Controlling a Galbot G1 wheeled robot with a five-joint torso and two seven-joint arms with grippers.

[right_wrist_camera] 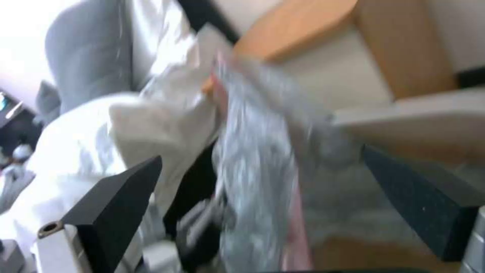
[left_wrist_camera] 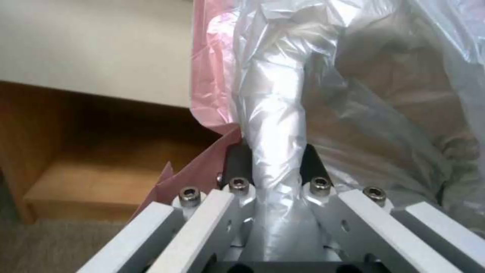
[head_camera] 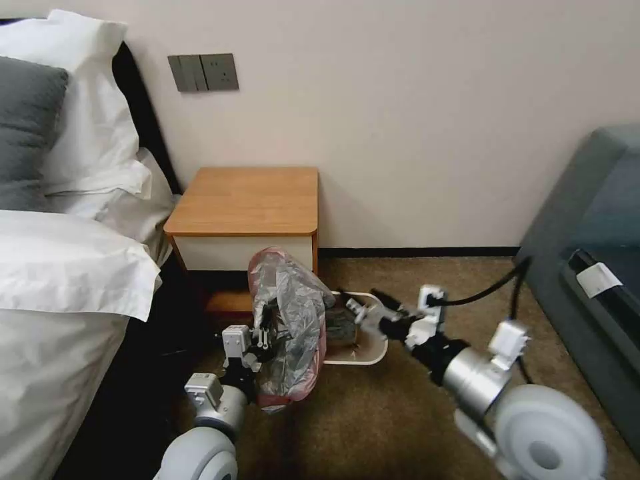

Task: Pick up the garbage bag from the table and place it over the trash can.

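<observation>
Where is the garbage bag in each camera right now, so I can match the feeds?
Head view: garbage bag low centre, held up by the left gripper beside the trash can.
Left wrist view: fills the upper right, a twisted neck pinched between the fingers.
Right wrist view: blurred, centre, between open fingers.
Shared landmark: the table.

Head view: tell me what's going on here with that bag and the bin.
The left hand is shut on a bunched fold of the garbage bag, holding it up off the carpet in front of the table, whose top is bare. The bag hangs beside and partly over the near end of the trash can, not yet spread over its rim. The right hand is open, reaching over the bin toward the bag.
</observation>
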